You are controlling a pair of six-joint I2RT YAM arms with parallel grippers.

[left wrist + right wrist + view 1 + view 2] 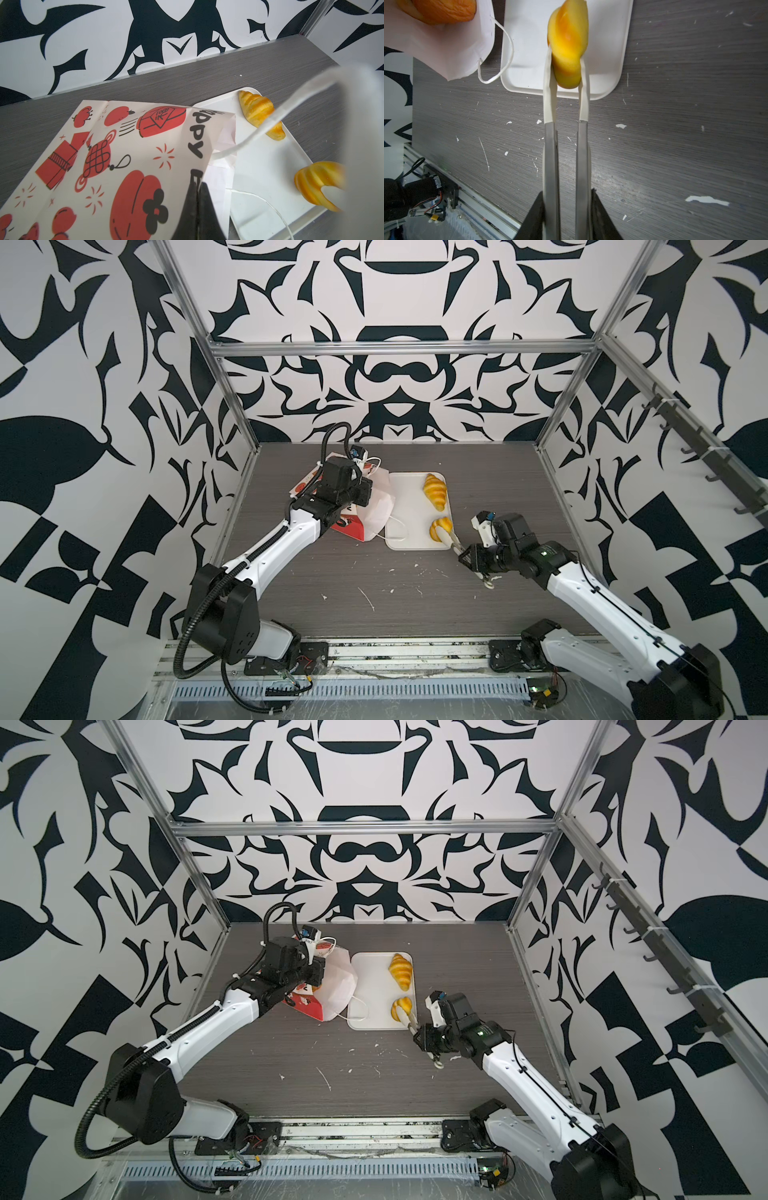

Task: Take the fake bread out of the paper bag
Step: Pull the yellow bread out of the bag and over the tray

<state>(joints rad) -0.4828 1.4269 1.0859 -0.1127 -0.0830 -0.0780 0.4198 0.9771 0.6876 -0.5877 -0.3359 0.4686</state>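
- The right pincer (568, 207), on the near side of the tray (608, 62), is closed on a pair of tongs (550, 155). Their white tips clamp a yellow croissant (568, 41) over the tray's near end. Whether it touches the tray I cannot tell.
- The step in hand, as I judge it, is setting this piece down. Lower it until it rests flat, then ease the pincer so the tongs spring apart. Draw back along the tongs' own line, so the tips do not drag it over the near rim.
- Left of the tray, the paper bag (124, 155) sits on the tabletop (675, 145) with its open mouth toward the tray. The closed left pincer (198, 199) pinches its edge. A firm hold there leaves the mouth open for the next reach, since an orange pastry (444, 10) shows inside. The cord handle (506, 52) crosses the tray's left rim and could snag the tongs.
- At the tray's far end, a second croissant (435, 490) lies apart from the drop spot.
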